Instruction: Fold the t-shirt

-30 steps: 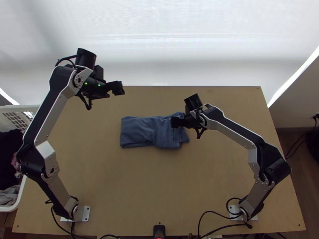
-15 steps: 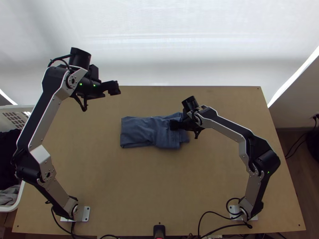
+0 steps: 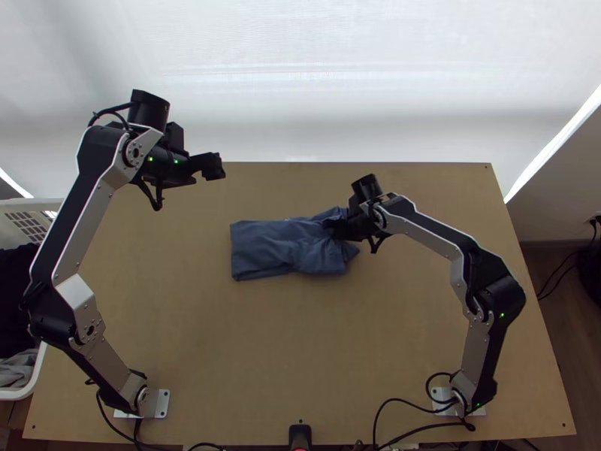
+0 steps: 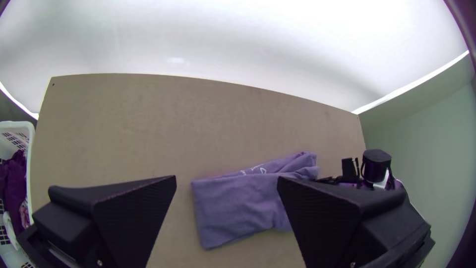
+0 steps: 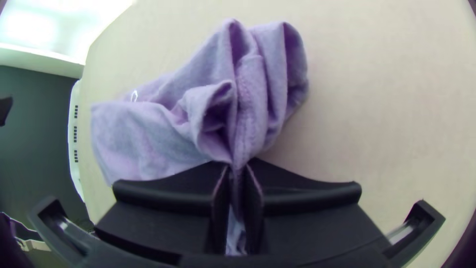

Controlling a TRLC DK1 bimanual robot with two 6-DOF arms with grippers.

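The blue t-shirt (image 3: 274,246) lies on the table as a folded, roughly rectangular bundle, gathered at its right end. My right gripper (image 3: 336,228) is at that end in the top view. In the right wrist view my right gripper (image 5: 239,171) is shut on the t-shirt (image 5: 144,144), pinching a ridge of cloth that bunches up around the fingertips. My left gripper (image 3: 218,167) hangs near the table's far left part, away from the cloth. The left wrist view shows my left gripper (image 4: 225,183) open, its fingers wide apart, with the t-shirt (image 4: 238,208) farther off beyond them.
A white basket (image 3: 39,376) holding dark and grey cloth stands beside the table's left edge. Bare wooden table (image 3: 300,346) lies in front of the shirt. Cables (image 3: 406,432) run along the near edge by the right arm's base.
The right gripper closed on the shirt's right end, which has drawn together into creases; the shirt's left edge shifted slightly right. The left arm moved a little to the left.
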